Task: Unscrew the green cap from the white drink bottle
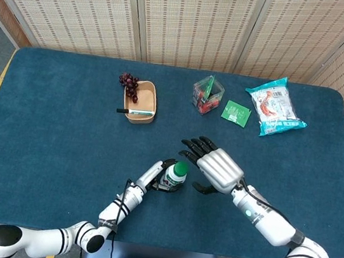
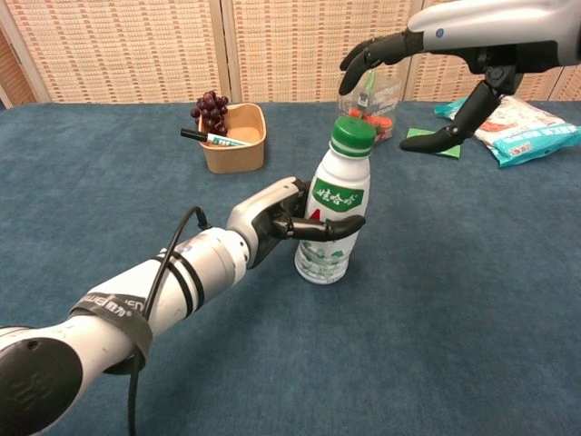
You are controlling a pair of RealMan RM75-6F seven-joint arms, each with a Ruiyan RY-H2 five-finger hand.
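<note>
The left hand (image 2: 272,218) grips the white bottle (image 2: 332,222) around its middle, fingers (image 2: 329,227) wrapped across the label; the bottle stands upright on the blue bench (image 2: 454,300). Its green cap (image 2: 353,135) is on. Above the cap hovers the right hand (image 2: 454,41), fingers spread wide, holding nothing. Farther back sit a tan bowl (image 2: 234,138) with grapes (image 2: 211,109) and snack packets (image 2: 522,127).

The left hand (image 2: 272,218) wrapped its fingers (image 2: 329,227) around the white drink bottle (image 2: 334,216), arm reaching in from seven o'clock. The right hand (image 1: 214,167) hovered spread above, fingers toward ten o'clock.
</note>
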